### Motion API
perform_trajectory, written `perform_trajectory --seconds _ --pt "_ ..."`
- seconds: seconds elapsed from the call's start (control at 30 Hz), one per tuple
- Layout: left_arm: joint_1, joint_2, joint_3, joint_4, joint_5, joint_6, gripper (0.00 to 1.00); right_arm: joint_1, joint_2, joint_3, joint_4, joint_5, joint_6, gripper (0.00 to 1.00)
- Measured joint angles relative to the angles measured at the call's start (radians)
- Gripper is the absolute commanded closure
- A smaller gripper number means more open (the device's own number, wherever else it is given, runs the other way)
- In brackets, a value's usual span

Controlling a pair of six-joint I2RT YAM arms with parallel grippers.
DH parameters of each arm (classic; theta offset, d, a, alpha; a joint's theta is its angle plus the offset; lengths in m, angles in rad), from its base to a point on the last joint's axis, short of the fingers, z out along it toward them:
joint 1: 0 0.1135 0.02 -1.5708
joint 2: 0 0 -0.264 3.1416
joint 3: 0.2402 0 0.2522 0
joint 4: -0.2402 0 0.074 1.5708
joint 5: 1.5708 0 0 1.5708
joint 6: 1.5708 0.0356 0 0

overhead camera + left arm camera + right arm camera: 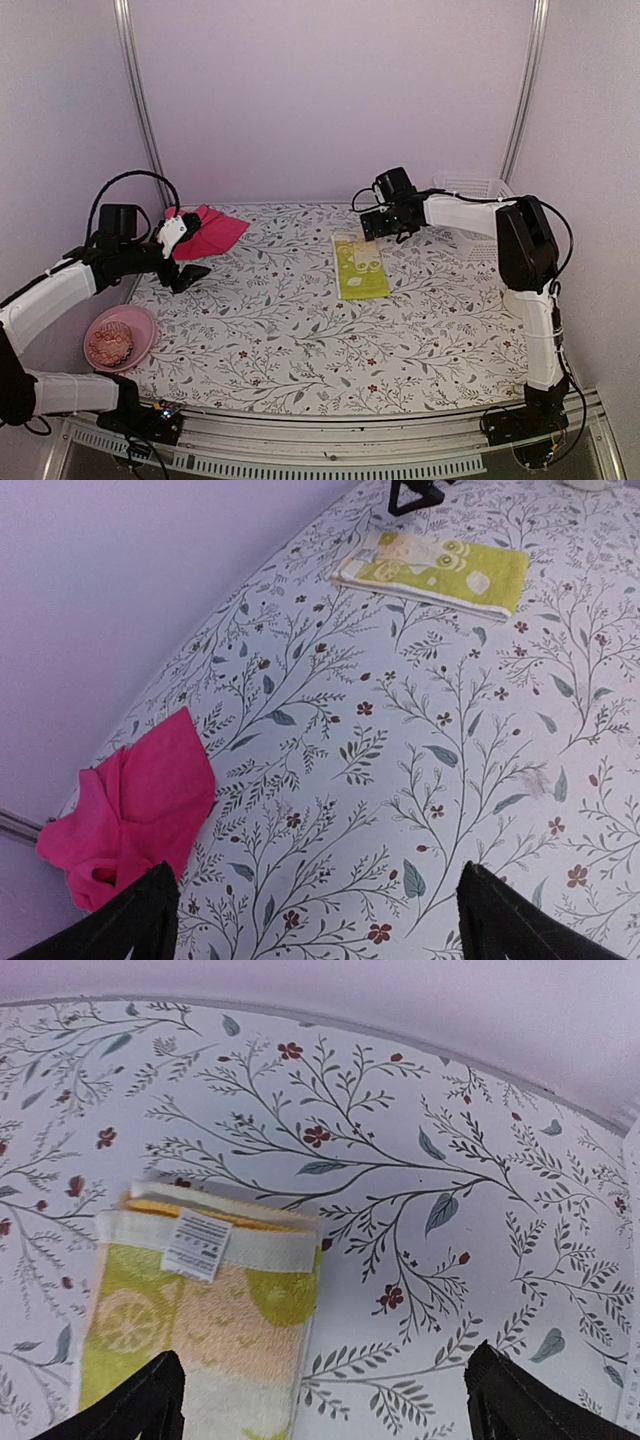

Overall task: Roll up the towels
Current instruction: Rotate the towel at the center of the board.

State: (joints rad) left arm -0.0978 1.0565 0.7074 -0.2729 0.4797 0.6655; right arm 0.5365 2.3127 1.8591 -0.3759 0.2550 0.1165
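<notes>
- Approach step by the look of it: neither towel rolled, both lying loose on floral-print table cover [300,330].
- Left gripper [188,277] spread wide, empty, above bare cover.
- Crumpled bright pink cloth towel [208,232] just beyond left fingers [140,920], by far-left wall; near, apparently not touching.
- Flat folded yellow-green lemon-print cloth towel [360,268] mid-table.
- Right gripper [372,225] wide apart, empty, over that towel's far, labelled end; one finger [140,1405] above cloth, other over bare cover beside it.
- Next, probably: lower onto far hem, pinch, roll toward near edge; flatten pink one first.
</notes>
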Motion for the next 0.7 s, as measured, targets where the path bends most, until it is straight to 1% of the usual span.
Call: perform_trajectory --seconds 0.1,0.2,0.27,0.47,0.6,0.7 --pt "-0.090 0.061 0.080 0.009 -0.028 0.036 0.03 0.021 -0.162 -0.105 0.017 -0.026 -0.023 0.01" --pt "-0.225 0.158 0.151 0.038 -0.099 0.069 0.03 0.031 -0.304 -0.212 0.054 -0.047 -0.058 0.01" --pt "-0.307 0.225 0.182 0.059 -0.155 0.088 0.03 0.032 -0.369 -0.279 0.073 -0.056 -0.071 0.01" --pt "-0.501 0.438 0.294 0.109 -0.278 0.148 0.03 0.025 -0.474 -0.481 0.095 -0.104 -0.092 0.01" --pt "-0.603 0.566 0.395 0.148 -0.330 0.163 0.03 0.023 -0.545 -0.610 0.108 -0.117 -0.098 0.01" --pt "-0.663 0.661 0.454 0.193 -0.363 0.160 0.03 0.023 -0.638 -0.719 0.133 -0.118 -0.099 0.01"
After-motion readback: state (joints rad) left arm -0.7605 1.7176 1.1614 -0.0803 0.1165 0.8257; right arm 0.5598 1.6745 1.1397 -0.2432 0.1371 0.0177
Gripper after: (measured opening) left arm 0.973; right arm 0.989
